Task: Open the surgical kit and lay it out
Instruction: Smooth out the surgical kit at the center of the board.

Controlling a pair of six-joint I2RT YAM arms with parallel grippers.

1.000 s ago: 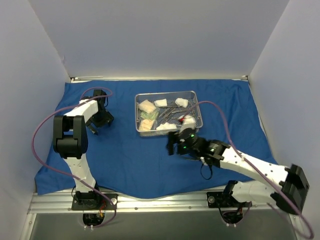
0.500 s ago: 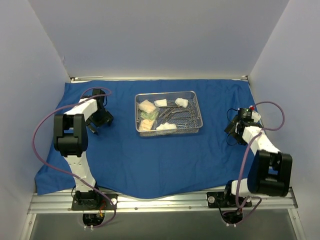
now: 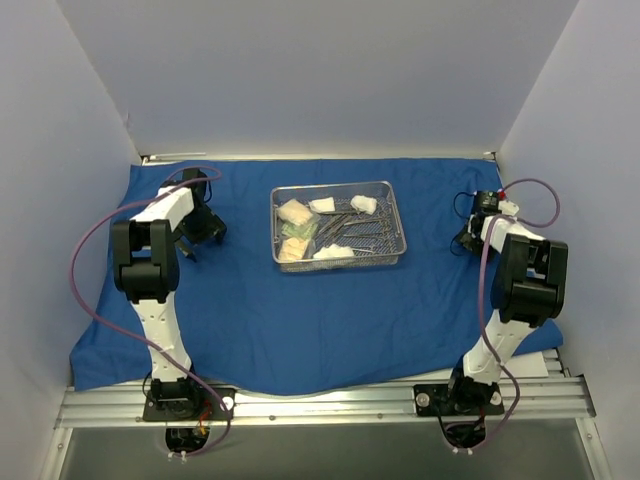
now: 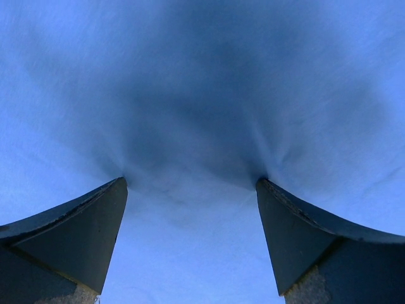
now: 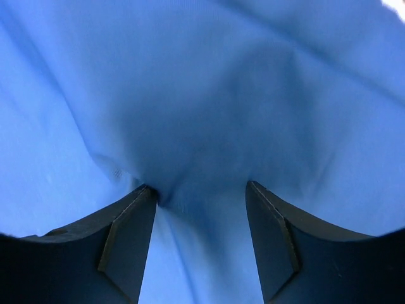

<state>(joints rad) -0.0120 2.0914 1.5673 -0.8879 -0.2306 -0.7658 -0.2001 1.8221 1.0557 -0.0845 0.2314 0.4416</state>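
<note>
The blue cloth [image 3: 300, 310] lies spread flat over the table. On it, at the middle back, stands the steel wire-mesh tray [image 3: 335, 186], holding white gauze pads [image 3: 293, 212] and steel instruments [image 3: 358, 232]. My left gripper [image 3: 198, 234] is down on the cloth left of the tray. In the left wrist view it [image 4: 190, 182] is wide open, both tips pressing into the cloth [image 4: 202, 76]. My right gripper [image 3: 468, 240] is down on the cloth right of the tray. Its jaws [image 5: 201, 187] stand apart, with a raised fold of cloth [image 5: 190, 253] between them.
White walls close in the back and both sides. A metal rail [image 3: 320, 405] with both arm bases runs along the near edge. The cloth's near edge [image 3: 250, 385] hangs just behind that rail.
My right arm has swung from the tray's near side out to the right part of the cloth, and its jaws have narrowed. The left arm has shifted slightly toward the back.
</note>
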